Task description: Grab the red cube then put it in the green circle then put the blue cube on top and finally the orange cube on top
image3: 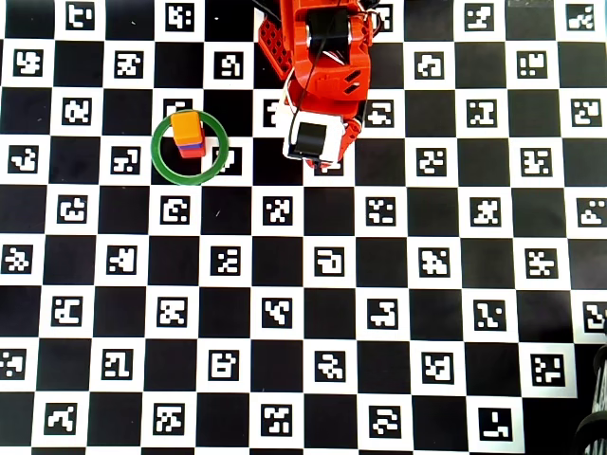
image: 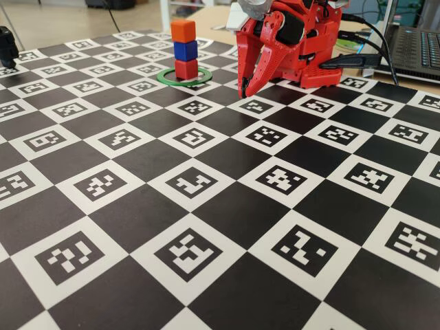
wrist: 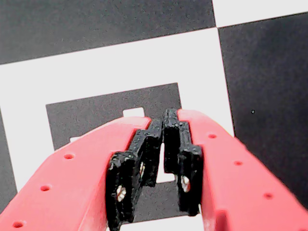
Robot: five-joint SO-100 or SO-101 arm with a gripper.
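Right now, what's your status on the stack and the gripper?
Gripper shut, empty, tips down at the board. Red cube in the green circle, blue cube on it, orange cube on top. Nothing in the way.

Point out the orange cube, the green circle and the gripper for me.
orange cube [image: 183, 30], fixed view: front face, top of the stack.
green circle [image3: 159, 163], overhead view: left part of the ring.
gripper [wrist: 163, 126], wrist view: where the shut black fingertips meet, nothing between them.
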